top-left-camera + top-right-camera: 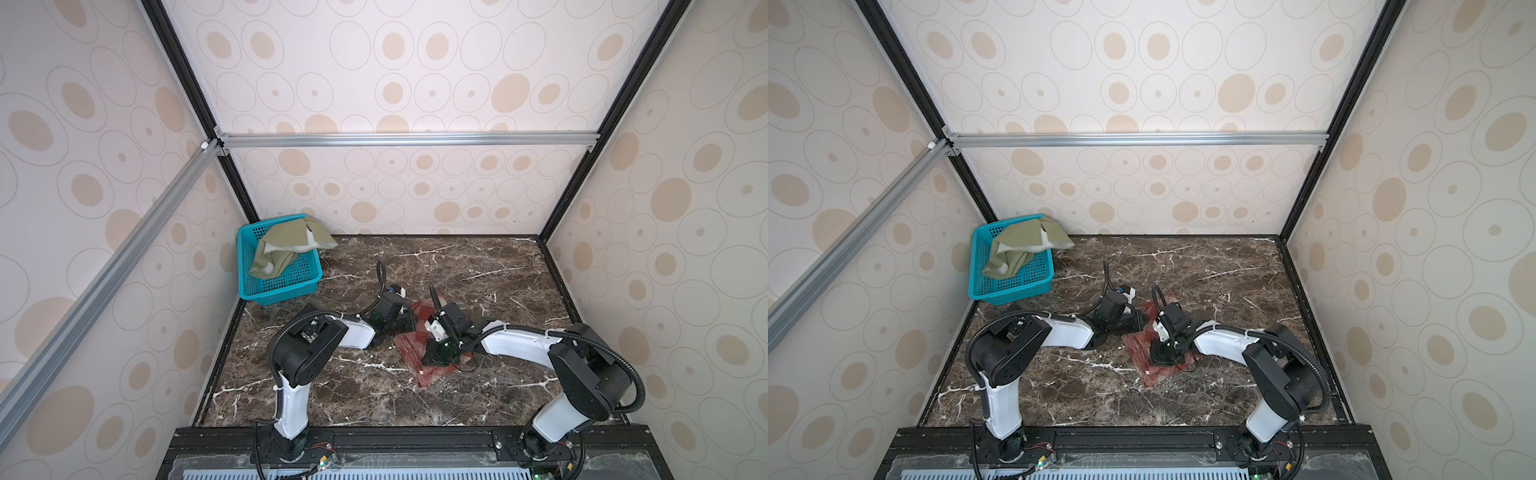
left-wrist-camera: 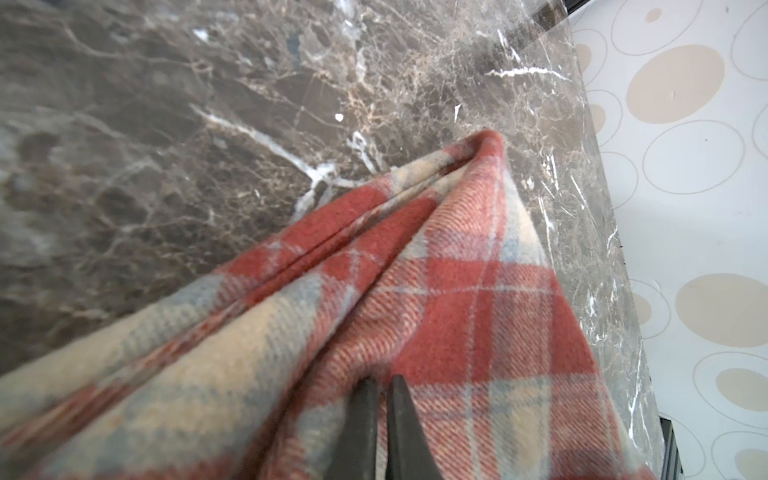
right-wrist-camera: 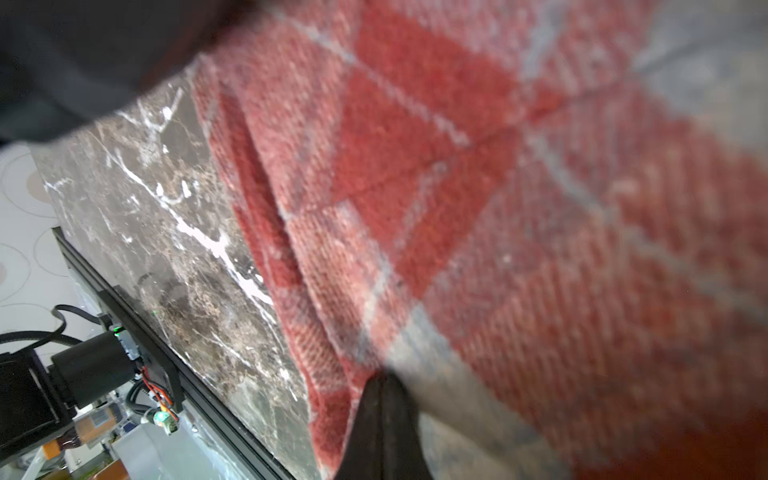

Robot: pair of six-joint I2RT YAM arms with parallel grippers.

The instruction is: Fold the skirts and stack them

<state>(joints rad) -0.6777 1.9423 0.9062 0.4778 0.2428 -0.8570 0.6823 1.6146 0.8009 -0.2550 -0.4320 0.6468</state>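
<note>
The red-and-cream plaid skirt (image 1: 409, 357) (image 1: 1138, 349) lies mid-table, partly under both wrists. My left gripper (image 1: 409, 323) (image 1: 1138, 323) is at its left edge. In the left wrist view its jaws (image 2: 384, 380) are pinched on a raised fold of the plaid cloth (image 2: 457, 291). My right gripper (image 1: 428, 362) (image 1: 1156, 359) sits low over the skirt's near part. In the right wrist view its fingers (image 3: 380, 374) are pressed together, tips against the skirt's hem (image 3: 457, 166), with no cloth visible between them. The olive-green skirt (image 1: 286, 245) (image 1: 1017, 245) is draped over the basket.
A teal perforated basket (image 1: 286, 286) (image 1: 1017, 286) stands at the back left corner of the dark marble table (image 1: 478, 270). Patterned walls and black frame posts close in the table on three sides. A black rail runs along the front edge.
</note>
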